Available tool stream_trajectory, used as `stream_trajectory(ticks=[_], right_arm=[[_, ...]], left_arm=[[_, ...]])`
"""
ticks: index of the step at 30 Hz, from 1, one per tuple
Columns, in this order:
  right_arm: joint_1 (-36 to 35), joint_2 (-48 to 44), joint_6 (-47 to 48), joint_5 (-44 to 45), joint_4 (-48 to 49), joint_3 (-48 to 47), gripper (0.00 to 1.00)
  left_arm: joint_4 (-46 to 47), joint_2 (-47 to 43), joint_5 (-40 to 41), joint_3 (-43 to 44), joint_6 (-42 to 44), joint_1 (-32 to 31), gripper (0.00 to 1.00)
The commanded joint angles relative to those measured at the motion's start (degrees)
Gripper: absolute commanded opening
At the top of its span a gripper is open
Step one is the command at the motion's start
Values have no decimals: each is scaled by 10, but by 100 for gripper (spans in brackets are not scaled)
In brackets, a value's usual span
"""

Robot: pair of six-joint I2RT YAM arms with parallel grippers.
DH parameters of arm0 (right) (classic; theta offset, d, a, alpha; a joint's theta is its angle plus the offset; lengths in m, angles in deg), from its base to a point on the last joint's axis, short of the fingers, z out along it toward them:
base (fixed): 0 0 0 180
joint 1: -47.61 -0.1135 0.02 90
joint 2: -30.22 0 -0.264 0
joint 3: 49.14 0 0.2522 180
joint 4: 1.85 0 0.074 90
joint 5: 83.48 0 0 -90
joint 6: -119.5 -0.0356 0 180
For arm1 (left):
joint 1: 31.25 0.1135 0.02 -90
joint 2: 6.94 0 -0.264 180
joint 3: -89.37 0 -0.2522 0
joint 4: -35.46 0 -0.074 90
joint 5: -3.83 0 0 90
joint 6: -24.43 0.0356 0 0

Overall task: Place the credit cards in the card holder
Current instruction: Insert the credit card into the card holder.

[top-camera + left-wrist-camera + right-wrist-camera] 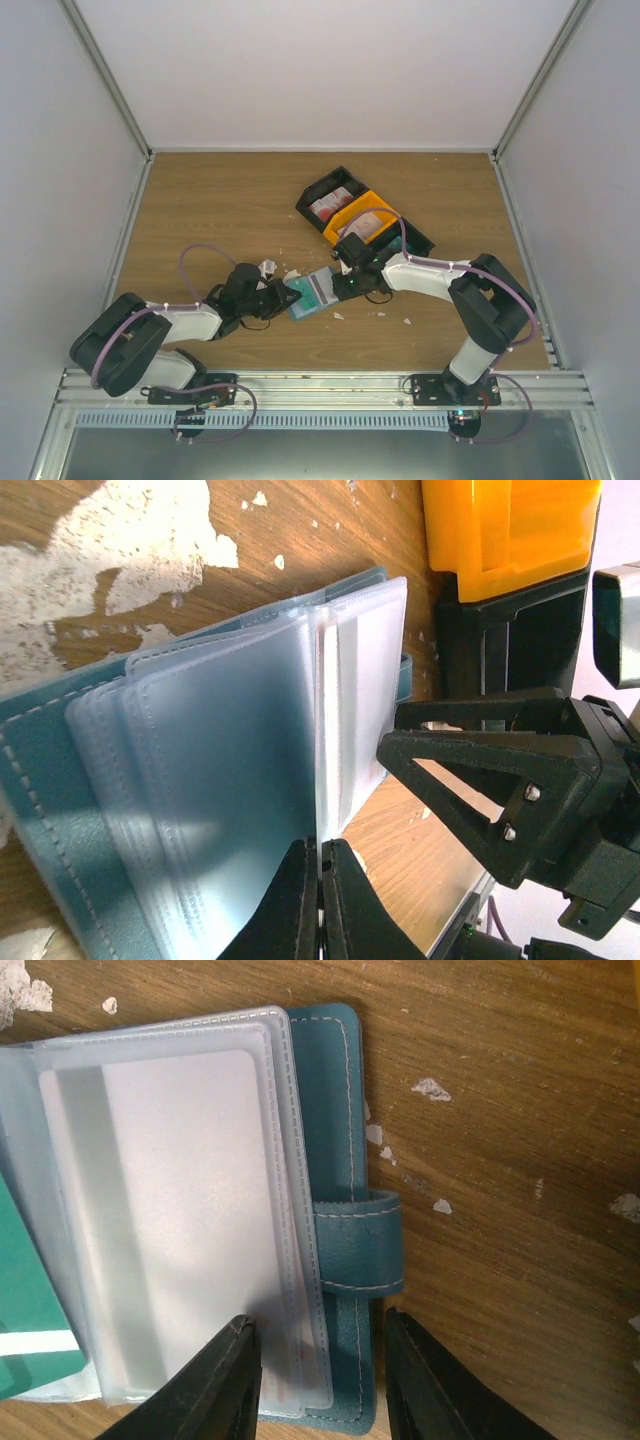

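Note:
The card holder (308, 296) lies open on the wood between both arms, a teal-blue wallet (50, 780) with clear plastic sleeves. My left gripper (322, 858) is shut on a teal green card. My right gripper (320, 1365) is open, its fingers either side of the holder's strap edge (358, 1250), one over the sleeves and one over bare wood. A pale card (170, 1210) sits inside a sleeve, and the teal green card (25, 1300) shows at the left. More credit cards (331, 206), white with red blotches, lie in the tray.
The black-and-orange tray (362, 215) stands just behind the holder, its orange bin (510, 530) close to my right arm. White scraps (268, 268) and crumbs (432, 1087) are scattered on the wood. Side walls enclose the table.

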Motion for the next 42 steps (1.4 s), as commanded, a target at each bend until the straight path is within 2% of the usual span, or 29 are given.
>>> stream_trajectory(ticks=[1,17,31,42], right_arm=[[-6,30,-5,10,-32,14,33],[-5,35,-4,9,-36,8,29],[-6,34,-4,9,-34,10,29],[-6,35,-4,8,-30,12,29]], left_arm=[[-30,-33,34,-10,6,-2,0],[109,38,-38,-6,-7,-2,0],[103,37,-31,-5,-4,-3,0],[115,2,-15,-23,-4,-1,0]])
